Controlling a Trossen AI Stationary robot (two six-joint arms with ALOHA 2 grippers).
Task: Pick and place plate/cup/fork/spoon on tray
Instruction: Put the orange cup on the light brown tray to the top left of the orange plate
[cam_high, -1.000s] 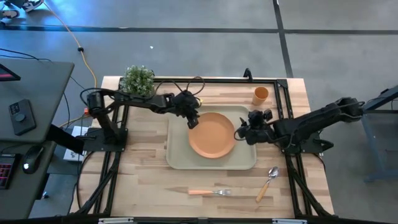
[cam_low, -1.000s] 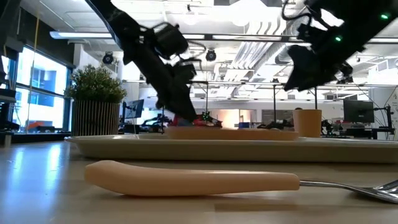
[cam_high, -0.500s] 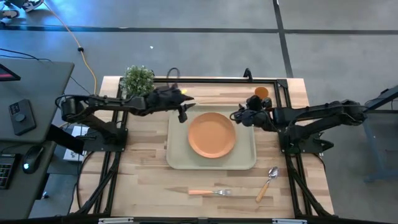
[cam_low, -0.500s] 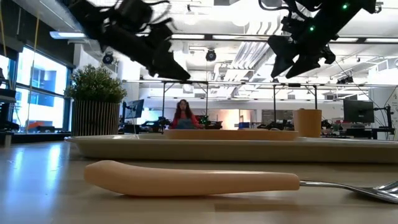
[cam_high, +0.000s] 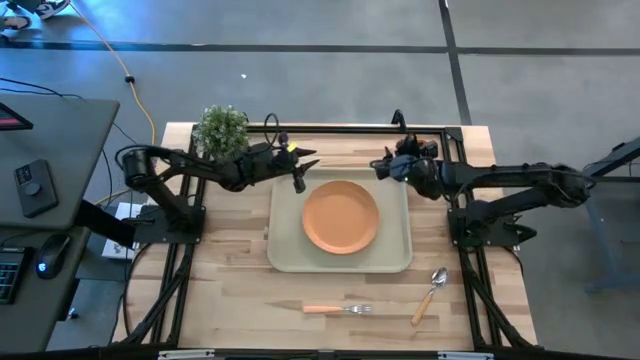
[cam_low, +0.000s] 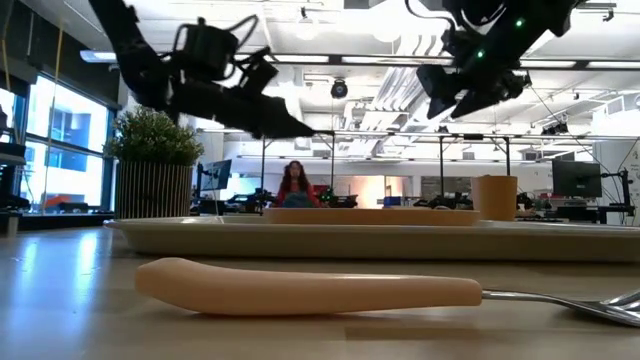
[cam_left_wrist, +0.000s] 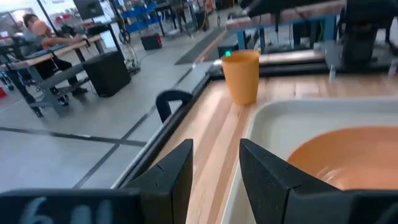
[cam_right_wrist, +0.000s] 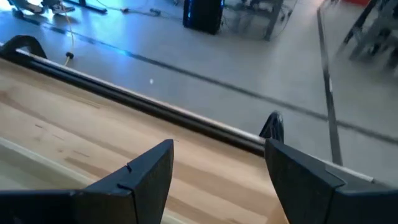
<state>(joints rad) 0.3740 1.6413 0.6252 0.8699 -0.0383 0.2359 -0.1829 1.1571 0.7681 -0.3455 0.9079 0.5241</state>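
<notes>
Pale tray centred, orange plate already on it. Cup off beyond the far corner, fork and spoon on the near table. Left gripper and right gripper released, empty, likely repositioning for the cup.

left gripper off plate | right gripper retreated toward far edge | cup hidden
</notes>
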